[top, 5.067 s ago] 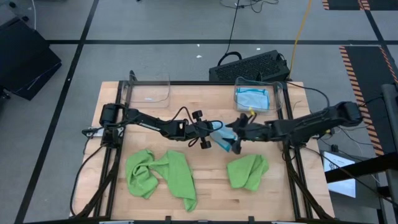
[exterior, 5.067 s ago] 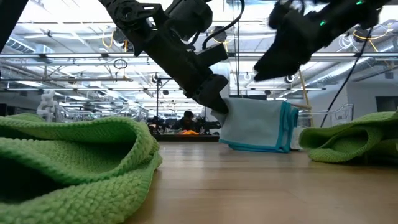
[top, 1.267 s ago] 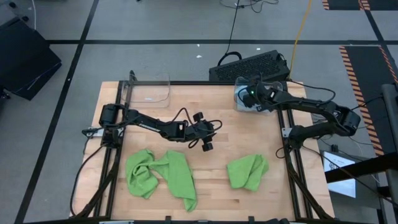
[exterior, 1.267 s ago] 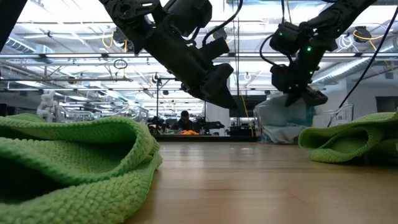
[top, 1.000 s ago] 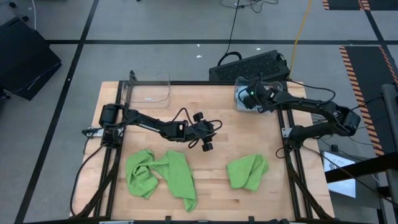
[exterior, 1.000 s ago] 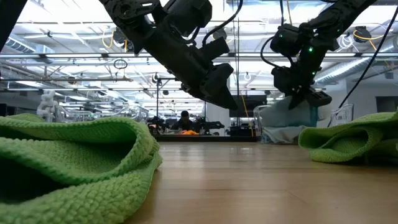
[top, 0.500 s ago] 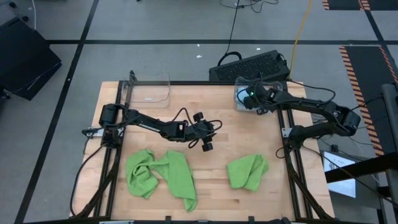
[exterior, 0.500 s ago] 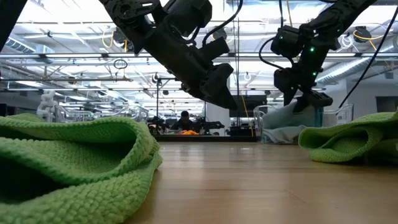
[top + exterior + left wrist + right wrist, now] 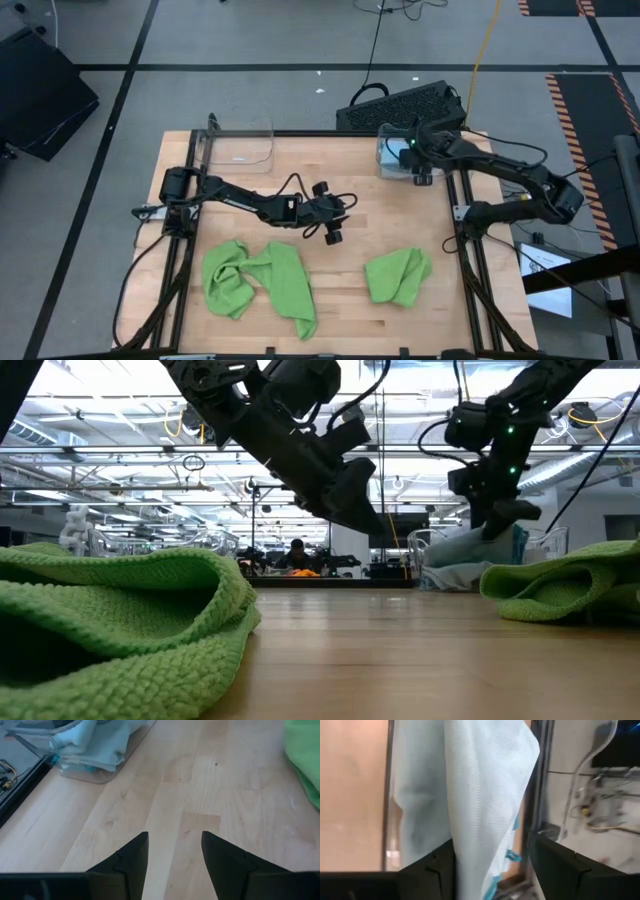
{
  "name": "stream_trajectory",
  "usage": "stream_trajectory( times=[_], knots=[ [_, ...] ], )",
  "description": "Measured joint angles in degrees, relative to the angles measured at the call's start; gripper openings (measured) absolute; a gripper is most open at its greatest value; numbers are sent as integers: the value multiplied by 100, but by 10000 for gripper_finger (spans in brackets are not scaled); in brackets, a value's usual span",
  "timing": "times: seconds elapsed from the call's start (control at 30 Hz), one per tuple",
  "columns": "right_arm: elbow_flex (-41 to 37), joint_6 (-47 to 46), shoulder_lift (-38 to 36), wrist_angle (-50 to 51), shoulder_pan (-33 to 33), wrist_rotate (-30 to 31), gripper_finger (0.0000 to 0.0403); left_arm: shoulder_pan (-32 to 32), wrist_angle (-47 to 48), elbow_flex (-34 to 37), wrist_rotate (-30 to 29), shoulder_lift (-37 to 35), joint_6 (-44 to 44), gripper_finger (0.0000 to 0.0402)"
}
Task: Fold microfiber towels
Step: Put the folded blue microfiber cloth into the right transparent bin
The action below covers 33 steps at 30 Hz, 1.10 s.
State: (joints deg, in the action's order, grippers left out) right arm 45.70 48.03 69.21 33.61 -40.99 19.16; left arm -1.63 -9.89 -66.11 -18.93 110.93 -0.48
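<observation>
Hovering over the clear plastic bin point(image 9: 442, 150) at the wooden bench's point(image 9: 350, 180) far right corner, the right hand point(image 9: 404, 157) stands open around the light blue microfiber towel point(image 9: 490, 795) inside. The left hand point(image 9: 340, 218) waits open and empty mid-bench. Two lime green microfiber towels point(image 9: 258, 280) point(image 9: 398, 275) lie crumpled near the front edge.

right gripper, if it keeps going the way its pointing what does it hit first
Most likely the light blue towel in the clear bin at the table's far right corner. The right gripper stands open, the cloth lying between and just ahead of its fingers. Depth is unclear, so contact may already be made.
</observation>
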Motion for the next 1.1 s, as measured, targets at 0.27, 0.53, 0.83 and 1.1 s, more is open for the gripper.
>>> stream_trajectory(
  times=[0.27,0.53,0.83,1.1],
  knots=[
    [93,-536,-268,637,-448,-1015,204,2,-242,0,370,0,-1,184],
    [141,-743,-624,1000,-650,-1485,188,7,-260,0,395,-2,1,184],
    [660,-1964,-658,1200,-658,-2054,102,10,-426,0,585,-2,34,184],
    [668,-2484,147,1325,-658,-2083,5,11,-571,0,738,-2,43,184]
  ],
)
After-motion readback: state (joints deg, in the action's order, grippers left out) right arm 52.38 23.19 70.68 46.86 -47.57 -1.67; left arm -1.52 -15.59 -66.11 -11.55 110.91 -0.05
